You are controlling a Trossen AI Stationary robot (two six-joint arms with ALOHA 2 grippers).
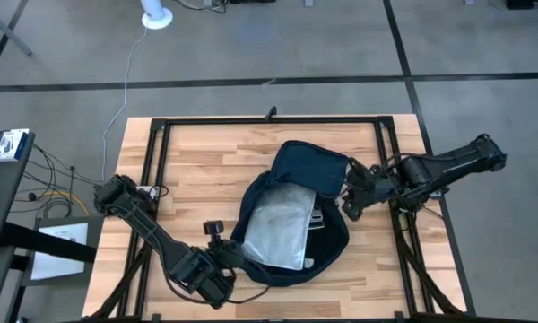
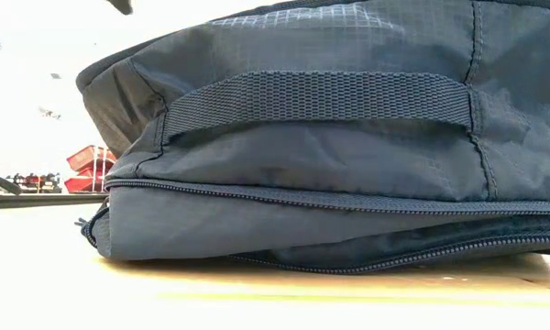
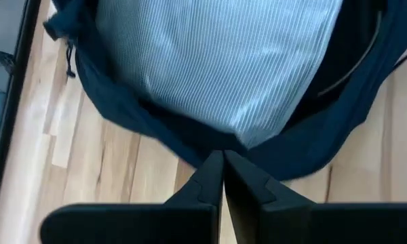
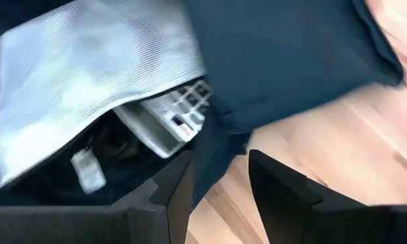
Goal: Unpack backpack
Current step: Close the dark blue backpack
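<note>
Left hand shut above the backpack rim, right hand spread astride its edge; no legible writing.

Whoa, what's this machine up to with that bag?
It's unpacking a navy backpack lying open on the wooden table. The left gripper is pinched shut above the bag's near rim, holding nothing. The right gripper, jaws apart, straddles the rim on the opposite side. A ribbed silvery pouch and a clear boxy item are inside.
</note>
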